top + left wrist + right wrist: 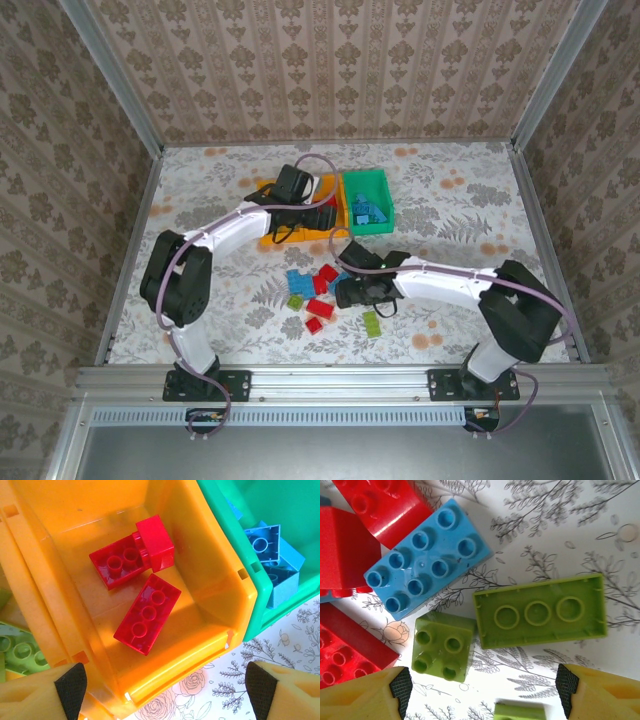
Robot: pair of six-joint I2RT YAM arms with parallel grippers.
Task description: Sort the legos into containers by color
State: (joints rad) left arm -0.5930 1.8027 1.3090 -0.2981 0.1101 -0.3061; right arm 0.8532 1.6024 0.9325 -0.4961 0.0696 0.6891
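Note:
My left gripper point(165, 690) hangs open over the near rim of an orange-yellow bin point(220, 595) that holds three red legos point(147, 612). To its right, the green bin point(235, 545) holds light blue legos point(265, 545). A second orange bin point(30, 605) on the left holds lime green legos point(20, 652). My right gripper point(484, 692) is open, low over the loose pile. Between and just ahead of its fingers lie a small lime green lego point(442, 647) and a long lime one point(540, 612), underside up. A blue lego point(427, 560) and red legos point(350, 650) lie beyond.
In the top view the bins point(365, 178) stand side by side at mid-table with the left gripper point(300, 222) over them. The loose legos point(318, 306) lie nearer, by the right gripper point(345, 290). One lime lego point(371, 323) lies apart. Metal frame posts edge the table.

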